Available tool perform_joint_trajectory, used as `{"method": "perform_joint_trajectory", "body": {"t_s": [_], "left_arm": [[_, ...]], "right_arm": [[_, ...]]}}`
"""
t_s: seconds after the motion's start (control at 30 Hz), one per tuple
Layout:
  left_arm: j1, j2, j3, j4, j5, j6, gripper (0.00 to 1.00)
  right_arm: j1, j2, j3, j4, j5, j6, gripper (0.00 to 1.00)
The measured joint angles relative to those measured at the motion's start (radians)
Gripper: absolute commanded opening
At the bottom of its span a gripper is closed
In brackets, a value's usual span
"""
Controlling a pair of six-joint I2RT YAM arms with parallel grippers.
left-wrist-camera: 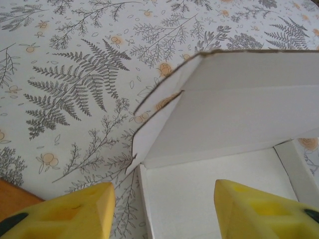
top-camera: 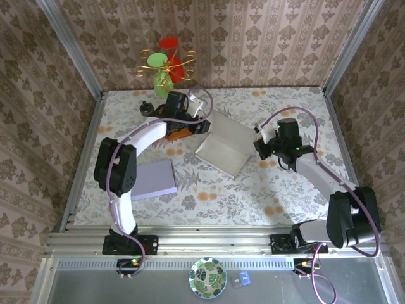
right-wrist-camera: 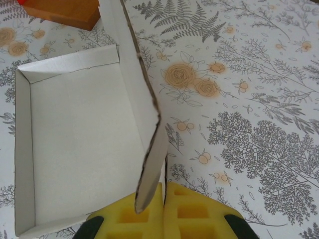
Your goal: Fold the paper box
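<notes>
Right wrist view: clamps the flap (right-wrist-camera: 137,99) of the paper box (right-wrist-camera: 75,139) in the right tool (right-wrist-camera: 162,191), holds the left tool (left-wrist-camera: 163,191) apart and empty; could tear the flap if tugged sideways.

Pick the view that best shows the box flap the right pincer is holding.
Right wrist: the flap stands close up, its edge clamped in the shut right pincer. Top external shows the whole paper box, small, with the grip indistinct. Left wrist shows a raised panel from inside the box.
</notes>
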Motion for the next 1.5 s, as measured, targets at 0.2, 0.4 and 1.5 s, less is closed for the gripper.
{"method": "perform_joint_trajectory", "body": {"t_s": [0.2,0.4,1.5], "left_arm": [[0.007,0.070,0.067,0.033,0.043,0.020,0.54],[0.034,0.106,0.108,0.032,0.053,0.039,0.43],[-0.024,0.095,0.066,0.101,-0.002,0.005,0.03]], "right_arm": [[0.000,0.013,0.010,-0.002,-0.012,0.000,0.00],[-0.004,0.016,0.012,-0.001,-0.012,0.000,0.00],[0.008,0.083,0.082,-0.003,0.075,0.171,0.00]]}}
